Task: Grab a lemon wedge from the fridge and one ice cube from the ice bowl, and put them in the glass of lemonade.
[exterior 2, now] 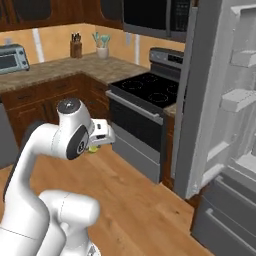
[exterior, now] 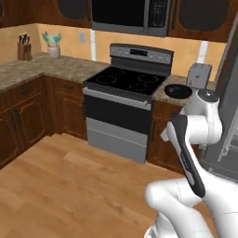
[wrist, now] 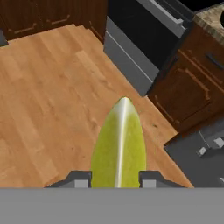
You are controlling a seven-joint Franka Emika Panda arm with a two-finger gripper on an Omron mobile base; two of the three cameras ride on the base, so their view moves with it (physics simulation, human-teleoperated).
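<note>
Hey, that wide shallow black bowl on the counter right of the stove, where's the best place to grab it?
Probably by its rim, coming down from above onto the front edge. The wide, shallow, round black bowl looks too broad to span, and the grey toaster stands close behind it. First, though: the claw is shut on the yellow-green lemon wedge.

Bare wooden floor (wrist: 52, 96) open beneath the pincer (wrist: 116, 181), stove (exterior 2: 142, 107) ahead, open fridge door (exterior 2: 192, 100) standing beside it, toaster (exterior: 199, 75) crowding the ice bowl (exterior: 178, 91)
</note>
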